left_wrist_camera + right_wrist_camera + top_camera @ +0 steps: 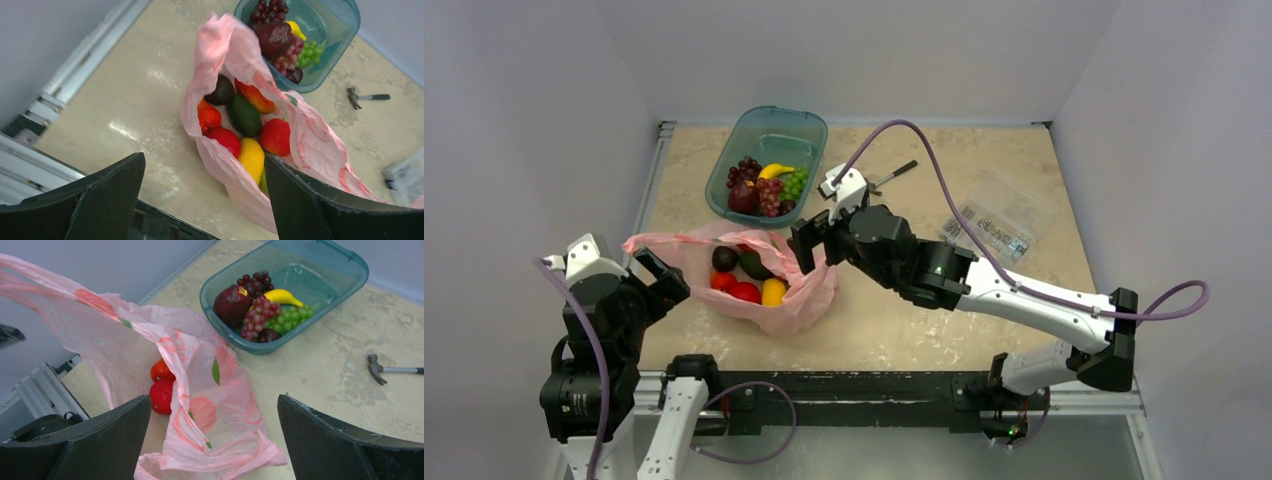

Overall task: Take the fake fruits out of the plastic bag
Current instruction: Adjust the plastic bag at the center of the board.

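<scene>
The pink plastic bag (799, 300) lies open on the table's near left. Inside it are a dark avocado (724, 258), a green avocado (754, 265), red fruits (744, 291) and a yellow lemon (773, 291). The left wrist view shows the bag (320, 145) and the lemon (251, 157) too. My left gripper (664, 277) is open and empty at the bag's left edge; it also shows in its wrist view (205, 200). My right gripper (809, 245) is open and empty over the bag's right rim, above crumpled bag plastic (125, 340) in its wrist view (215, 440).
A teal tray (774, 135) behind the bag holds purple grapes (769, 195), a banana (774, 171), green grapes (795, 183) and a dark red fruit (743, 197). A small hammer (889, 176) and a clear packet (999, 225) lie at the back right. Walls enclose the table.
</scene>
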Available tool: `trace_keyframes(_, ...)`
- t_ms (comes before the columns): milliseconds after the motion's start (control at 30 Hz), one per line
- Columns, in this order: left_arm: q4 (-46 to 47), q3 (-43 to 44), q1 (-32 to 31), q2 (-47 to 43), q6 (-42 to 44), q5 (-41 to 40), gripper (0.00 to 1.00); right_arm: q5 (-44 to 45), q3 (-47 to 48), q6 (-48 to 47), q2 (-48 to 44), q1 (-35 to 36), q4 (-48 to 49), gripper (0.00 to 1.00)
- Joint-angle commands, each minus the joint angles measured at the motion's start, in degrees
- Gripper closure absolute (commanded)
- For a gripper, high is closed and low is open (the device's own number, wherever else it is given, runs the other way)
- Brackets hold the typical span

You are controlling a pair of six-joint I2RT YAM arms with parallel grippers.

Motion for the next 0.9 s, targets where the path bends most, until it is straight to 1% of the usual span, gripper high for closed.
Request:
trace_keyframes(0, -8.39, -3.84, 0.25, -3.13, -15.05, 5.53, 0.12, -4.41, 9.25, -2.47, 1.98, -0.02, -7.61, 0.01)
trace_keyframes(100, -7.55, -10.3, 0.3, -5.61, -21.91, 10.95, 0.12, -8.54, 13.95, -5.68, 3.89, -0.03, -9.79, 0.01)
trace_keyframes(200, -4.26, -16.47, 0.24, -7.19, -27.33, 13.08, 0.12, -12.41, 19.53, -9.28, 8.85, -0.01, -13.63, 0.01)
trace_keyframes(300, 0.03, -19.45, 0.2, -7.84, -29.19, 15.2, 0.12, -10.74, 25.67, -9.95, 15.27, -0.02, -18.87, 0.01)
trace_keyframes(367, 1.98, -20.87, 0.29, -8.39, -31.11, 15.06, 0.11, -10.45, 28.2, -10.4, 18.72, -0.03, -20.88, 0.01)
trace_keyframes(500, 4.18, -23.74, 0.29, -6.55, -34.38, 14.27, 0.02, -12.36, 27.17, -11.62, 21.86, 0.06, -19.11, 0.01)
trace_keyframes(567, 4.6, -24.34, 0.26, -3.86, -35.31, 14.25, 0.01, -12.29, 26.85, -11.49, 23.31, 0.14, -19.22, 0.01)
trace_keyframes(633, 6.47, -24.83, 0.28, -1.0, -34.44, 14.42, 0.02, -10.71, 26.33, -10.79, 24.76, 0.38, -20.01, 0.01)
trace_keyframes(733, 8.04, -26.42, 0.3, 1.31, -34.17, 14.83, 0.08, -5.23, 25.35, -8.74, 26.52, 1.33, -22.38, 0.01)
trace_keyframes(800, 8.87, -28.64, 0.27, 1.27, -34.97, 15.01, 0.13, -1.19, 22.49, -7.03, 26.93, 2.31, -22.55, 0.04)
trace_keyframes(833, 9.55, -29.73, 0.26, 0.86, -35.27, 14.95, 0.18, 0.63, 21.37, -5.63, 26.94, 2.5, -22.6, 0.08)
trace_keyframes(867, 10.7, -30.94, 0.33, 0.41, -35.32, 14.82, 0.27, 1.81, 20.08, -3.79, 26.82, 2.53, -22.31, 0.1)
